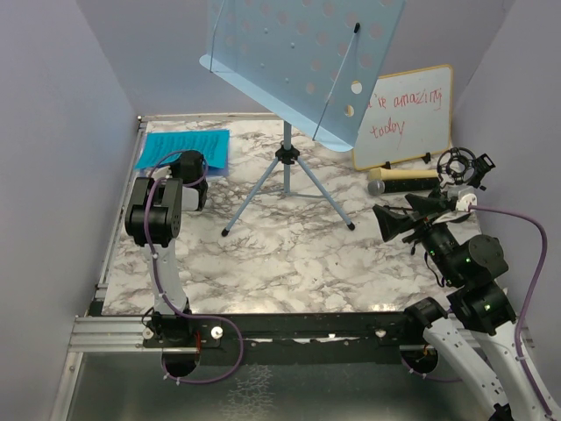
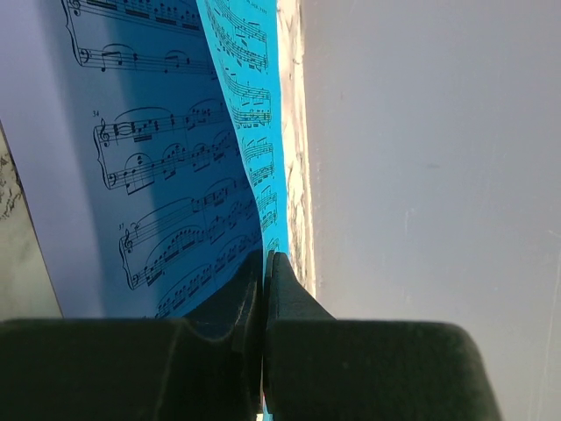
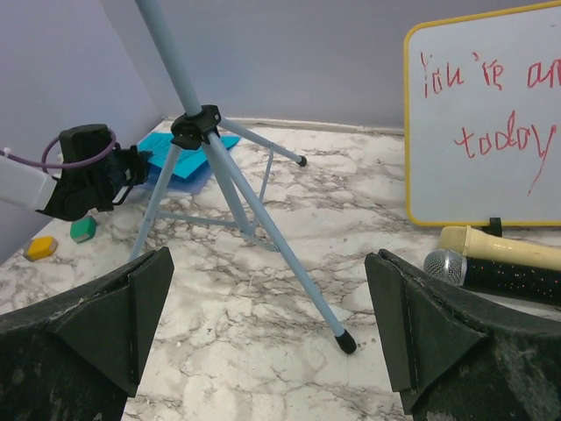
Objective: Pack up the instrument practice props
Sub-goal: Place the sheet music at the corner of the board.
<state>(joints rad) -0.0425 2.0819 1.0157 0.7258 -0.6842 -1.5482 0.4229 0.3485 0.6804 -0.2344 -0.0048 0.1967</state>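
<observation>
The light-blue perforated music rack (image 1: 298, 61) stands on its tripod legs (image 3: 237, 189) at the middle back. The cyan sheet (image 1: 180, 147) lies at the back left. My left gripper (image 2: 266, 256) is shut on that sheet's edge (image 2: 254, 132), with a printed music sheet (image 2: 131, 149) right beside it. My right gripper (image 3: 267, 263) hangs open above the marble, a tripod foot (image 3: 346, 342) below its gap. The cream handheld microphone (image 3: 500, 247) lies next to a silver mesh head (image 3: 447, 263) at the right. The black microphone shock mount stands behind it.
A wood-framed whiteboard (image 1: 408, 114) with red writing leans on the back right wall. A green block (image 3: 83, 230) and a yellow block (image 3: 41, 248) lie near the left arm (image 3: 88, 171). Purple walls close in the table (image 1: 289, 254) on three sides.
</observation>
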